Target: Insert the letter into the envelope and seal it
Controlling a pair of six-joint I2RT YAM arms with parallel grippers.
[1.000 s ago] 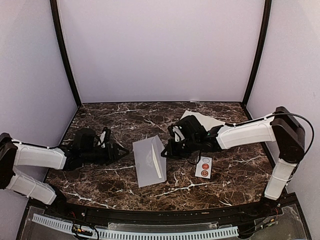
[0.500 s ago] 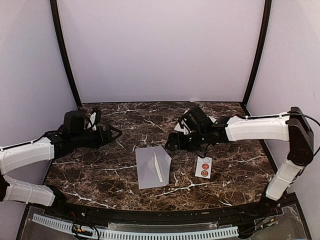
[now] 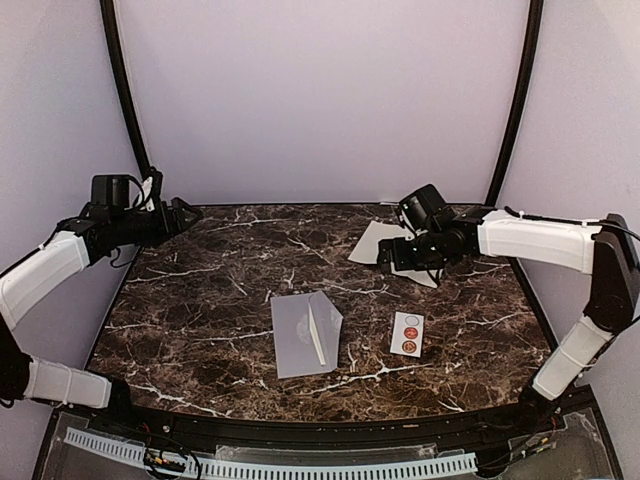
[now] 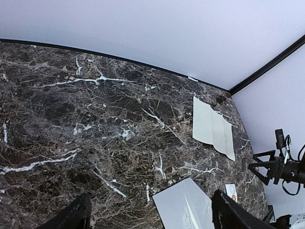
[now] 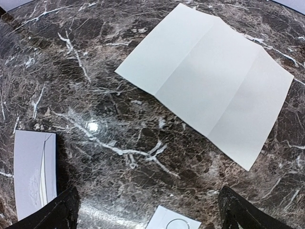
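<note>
Both my claws are empty & spread wide: left gripper (image 3: 188, 214) hangs over far-left corner, right gripper (image 3: 392, 258) hovers far right. Below me, dark brown marble table (image 3: 200, 300). On it, white creased paper letter (image 5: 205, 81) lies flat under my right claw. Grey-lavender paper envelope (image 3: 300, 335) sits front-centre, apart from letter. Just right of it, small white sticker strip (image 3: 407, 333) w/ round seals.

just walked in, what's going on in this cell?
Nothing is held right now. The envelope lies mid-table with its flap open, and the letter lies flat at the far right, not yet inside. The right gripper hovers open over the letter. The left gripper is open too, raised at the far left, away from both. A sticker strip lies to the right of the envelope.
</note>
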